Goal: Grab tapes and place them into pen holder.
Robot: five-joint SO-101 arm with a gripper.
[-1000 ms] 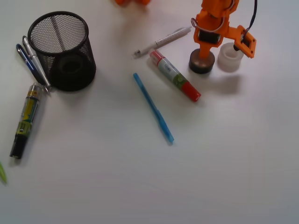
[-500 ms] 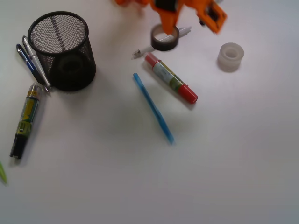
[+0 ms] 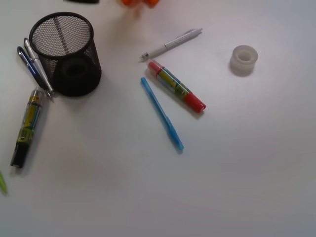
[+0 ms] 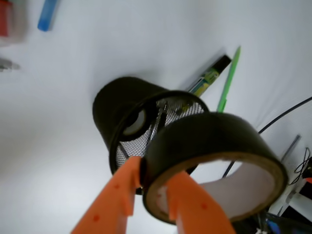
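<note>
The table [image 3: 247, 173] under me is plain white, bare between scattered writing things. Past its far edge, in my wrist camera, black cables [image 4: 287, 114] trail across a dim corner of the room.

My gripper [image 4: 153, 187] is orange, and its jaws pinch the wall of the black tape roll [image 4: 214, 139], one finger outside the ring, the other inside against its pale core. The ring hangs tilted, its open bore turned toward the camera and downward. From the front only a blurred scrap of orange and, left of it, the black roll's lower edge show at the top edge of the picture.

Behind the roll stands the pen holder [image 3: 65, 53], a black mesh cup, upright near the table's left end, mouth up. From the wrist its opening faces me and the held roll overlaps its rim. A dark ring shows through the mesh at its bottom; I cannot tell what it is.

The translucent whitish tape roll [image 3: 244, 59] lies flat well off to the right, bore upward.

A red-capped marker [image 3: 176, 93] and a blue pen [image 3: 162, 113] lie diagonally mid-table, a silver pen [image 3: 170, 44] above them. Two pens [image 3: 33, 64] lean at the holder's left side, with a yellow-and-black marker [image 3: 27, 126] below them.
</note>
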